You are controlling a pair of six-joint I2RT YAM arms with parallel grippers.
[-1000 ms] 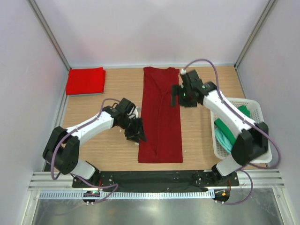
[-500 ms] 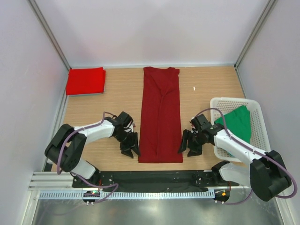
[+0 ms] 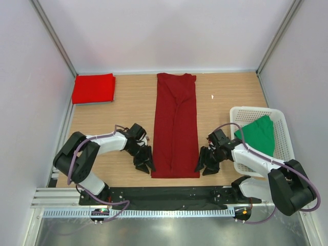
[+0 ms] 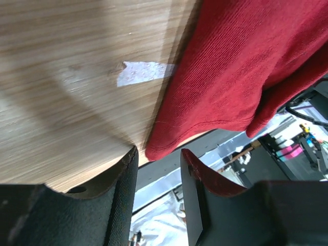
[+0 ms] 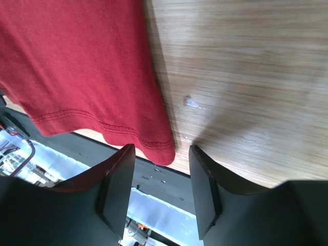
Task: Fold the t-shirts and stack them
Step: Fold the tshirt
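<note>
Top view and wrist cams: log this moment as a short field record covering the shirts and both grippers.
maroon shirt: folded into a long strip, lying flat in the centre
red shirt: folded, far left
green shirt: loose in the basket, right side
left gripper: open, at the strip's near left corner
right gripper: open, at the strip's near right corner
grasp: neither gripper closed on cloth yet

My wooden desk [image 3: 128, 102] carries a white slatted basket [image 3: 253, 109] at its right edge. A tiny white scrap [image 3: 212, 96] lies toward the far right corner. A black plate [image 3: 169, 195] runs along the near edge. My left wrist view shows a pale patch [image 4: 143, 73] on the wood.
</note>
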